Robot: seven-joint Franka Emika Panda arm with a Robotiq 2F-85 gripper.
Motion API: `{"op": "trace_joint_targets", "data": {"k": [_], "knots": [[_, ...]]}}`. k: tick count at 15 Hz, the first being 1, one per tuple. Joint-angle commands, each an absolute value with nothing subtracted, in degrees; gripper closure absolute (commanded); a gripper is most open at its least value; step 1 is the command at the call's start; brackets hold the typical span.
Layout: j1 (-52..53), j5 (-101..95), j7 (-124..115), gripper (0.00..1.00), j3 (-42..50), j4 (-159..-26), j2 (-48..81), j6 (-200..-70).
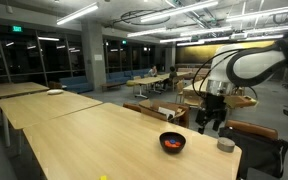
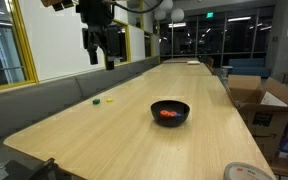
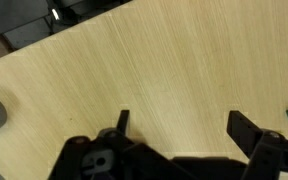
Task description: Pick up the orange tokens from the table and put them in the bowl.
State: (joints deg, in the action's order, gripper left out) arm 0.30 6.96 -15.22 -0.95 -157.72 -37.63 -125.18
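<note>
Claw (image 3: 178, 118) wide open, empty, above worktop (image 3: 164, 60). Orange tokens (image 2: 166, 114) lie in bowl (image 2: 170, 121); none seen outside, task likely nearly done.

Orange tokens (image 2: 165, 113) inside black bowl (image 2: 171, 122)

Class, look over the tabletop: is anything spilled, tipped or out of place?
Nothing stands out. The bowl sits upright with orange tokens inside; only a small green piece and a yellow piece lie loose near the table edge.
</note>
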Motion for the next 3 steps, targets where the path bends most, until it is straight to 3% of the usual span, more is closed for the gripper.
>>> {"op": "trace_joint_targets", "data": {"k": [1, 3], "knots": [[-0.55, 7.49, -14.89, 0.00, -1.78, -157.62, -37.65, -124.91], [-0.56, 7.49, -15.04, 0.00, -1.85, -157.62, -37.64, -124.89]]}}
